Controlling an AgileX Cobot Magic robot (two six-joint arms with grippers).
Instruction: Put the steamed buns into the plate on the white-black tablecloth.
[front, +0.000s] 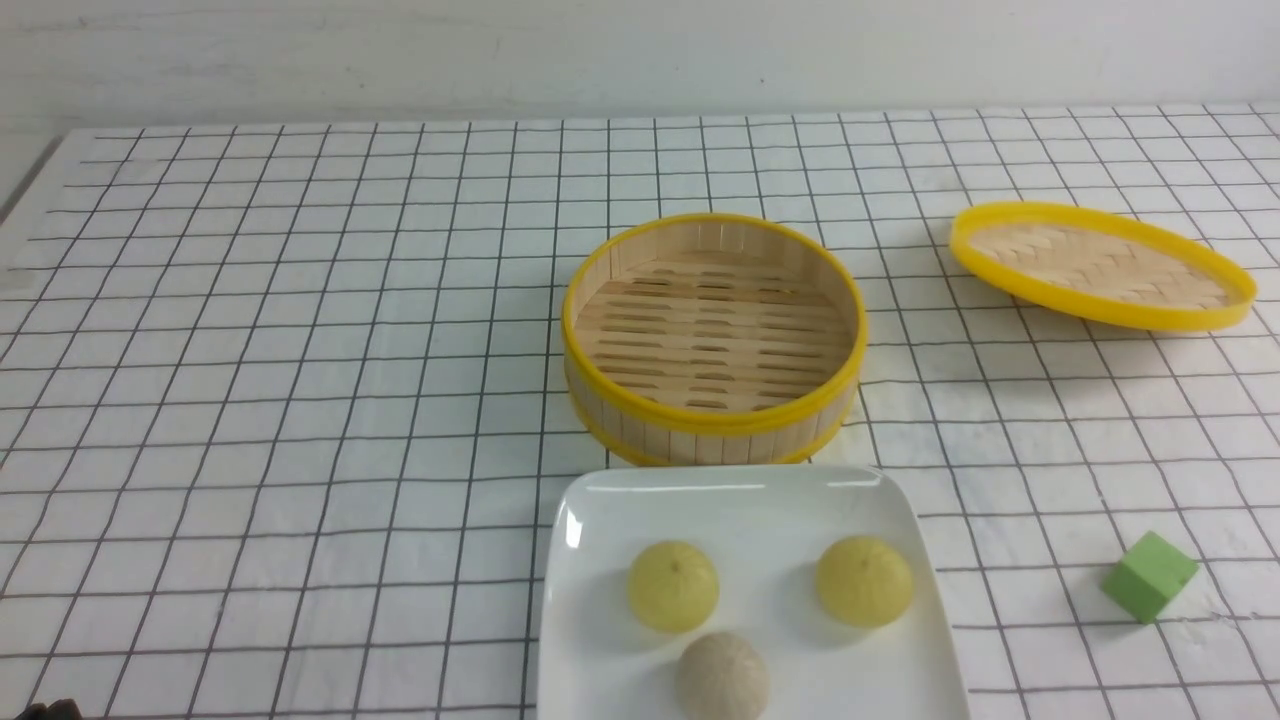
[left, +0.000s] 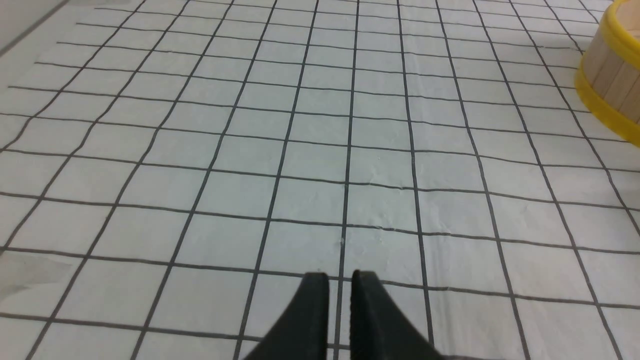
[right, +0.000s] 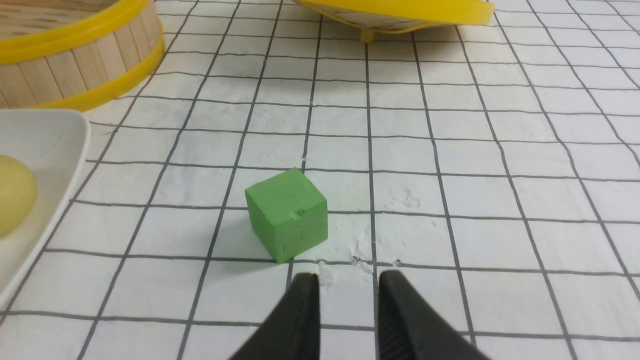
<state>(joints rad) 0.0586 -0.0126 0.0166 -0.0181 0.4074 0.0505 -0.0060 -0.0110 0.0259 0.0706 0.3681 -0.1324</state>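
basket (front: 714, 340) centre | lid (front: 1100, 265) tilted, right | green cube (front: 1149, 576) | grey bun (front: 722, 678)

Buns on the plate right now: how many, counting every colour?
3, all on the plate: one yellow bun left, another yellow bun right, and a greyish-beige bun nearest the robot. The basket looks empty.
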